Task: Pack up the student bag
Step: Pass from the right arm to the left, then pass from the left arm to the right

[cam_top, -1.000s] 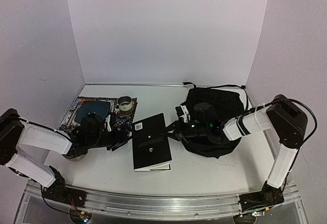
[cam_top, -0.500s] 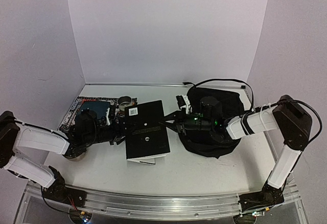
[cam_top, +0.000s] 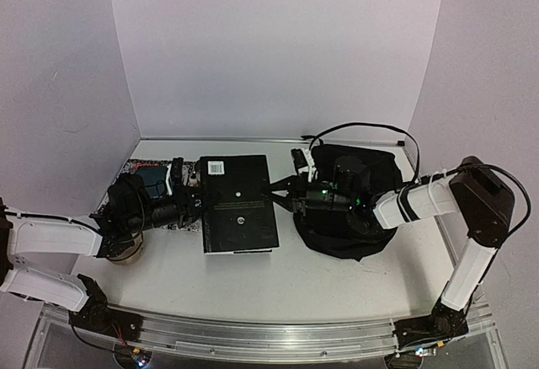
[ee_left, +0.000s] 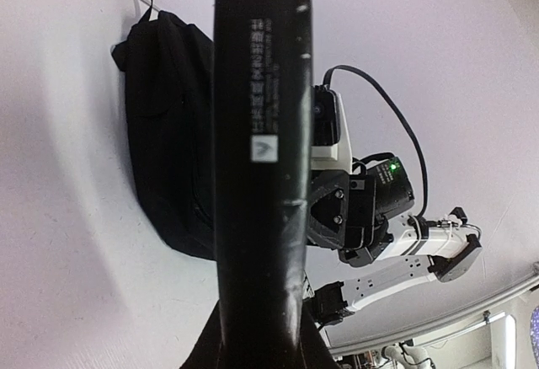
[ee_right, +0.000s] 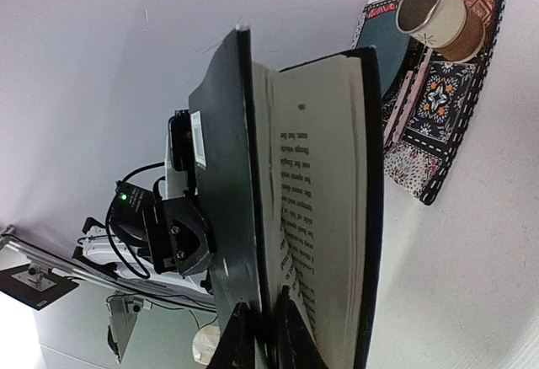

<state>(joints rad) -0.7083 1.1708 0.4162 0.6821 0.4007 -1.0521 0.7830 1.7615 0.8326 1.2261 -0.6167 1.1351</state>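
A black hardcover book [cam_top: 240, 205] hangs tilted above the table between my two arms. My left gripper [cam_top: 199, 198] is shut on its spine edge; in the left wrist view the spine [ee_left: 261, 91] runs up from between my fingers [ee_left: 261, 335]. My right gripper [cam_top: 280, 198] is shut on the opposite edge, pinching only the back cover [ee_right: 227, 175], so the printed pages [ee_right: 324, 175] sag away from it beside the gripper [ee_right: 263, 323]. The student bag [cam_top: 379, 167], soft and black, lies on the table under my right arm; it also shows in the left wrist view [ee_left: 164, 133].
A patterned mat [cam_top: 135, 175] with a dark blue item lies at the back left, partly behind the book. A metal cup [ee_right: 431, 5] stands on that mat [ee_right: 429, 99]. A black cable [cam_top: 362, 129] arches over the bag. White walls close in the back and sides.
The book has risen off the table and shifted back and left. My left gripper moved in and closed on its spine. The right gripper has kept its hold on the cover.
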